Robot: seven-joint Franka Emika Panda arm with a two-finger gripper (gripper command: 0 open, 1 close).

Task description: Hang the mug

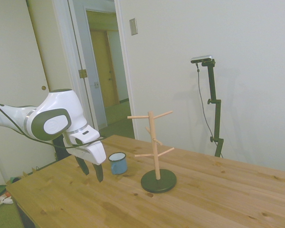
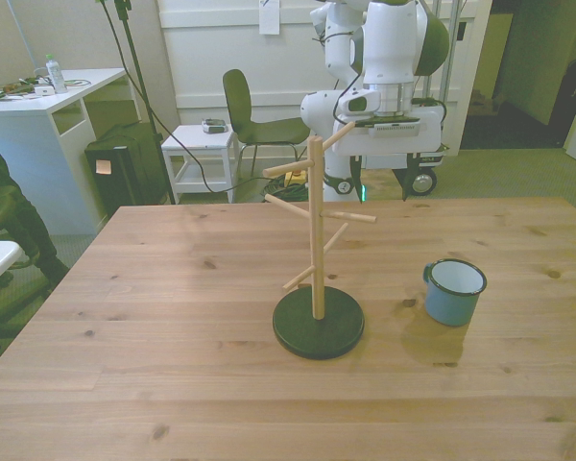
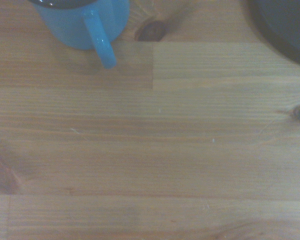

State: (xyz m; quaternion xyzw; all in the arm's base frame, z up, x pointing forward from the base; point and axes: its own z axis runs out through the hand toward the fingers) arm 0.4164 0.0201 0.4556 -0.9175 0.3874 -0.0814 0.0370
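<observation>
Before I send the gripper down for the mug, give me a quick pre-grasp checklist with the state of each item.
1. Gripper open and empty: ok; the fingers hang apart with nothing between them.
2. Mug upright on the table, mouth up: ok.
3. Mug free of the peg stand: ok; it sits apart from the dark round base, toward the front view's right.
4. Handle reachable: ok; the wrist view shows the mug handle sticking out unobstructed.
5. Gripper above the mug: not ok; in the side view it hangs beside the mug, not over it.
6. Pegs free for hanging: ok; nothing hangs on them.
</observation>
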